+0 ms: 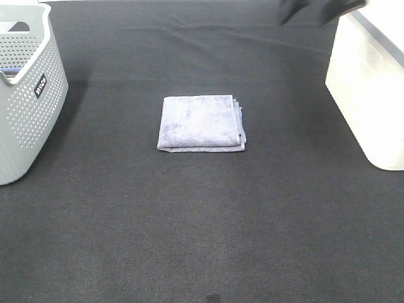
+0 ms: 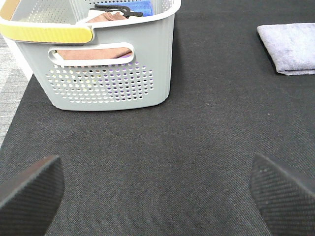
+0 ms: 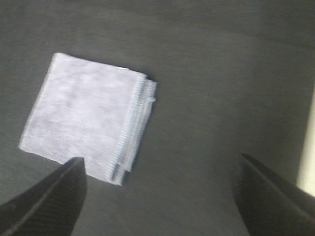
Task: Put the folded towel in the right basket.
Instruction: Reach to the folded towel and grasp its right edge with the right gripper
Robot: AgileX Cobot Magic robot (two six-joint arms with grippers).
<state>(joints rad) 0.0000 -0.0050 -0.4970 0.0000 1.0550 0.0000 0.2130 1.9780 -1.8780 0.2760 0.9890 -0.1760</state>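
Observation:
The folded lavender-grey towel (image 1: 201, 122) lies flat in the middle of the black table cloth, touched by nothing. It also shows in the left wrist view (image 2: 290, 48) and the right wrist view (image 3: 88, 115). The white right basket (image 1: 369, 88) stands at the right edge; a pale strip of it shows in the right wrist view (image 3: 307, 142). My right gripper (image 3: 157, 196) is open and empty, held above the cloth, with the towel ahead of one finger. My left gripper (image 2: 157, 196) is open and empty, high over the cloth in front of the left basket.
A grey perforated basket (image 1: 25, 95) stands at the left edge; the left wrist view (image 2: 108, 73) shows folded cloths in it. A dark blurred part of my right arm (image 1: 315, 9) hangs at the far right, near the white basket.

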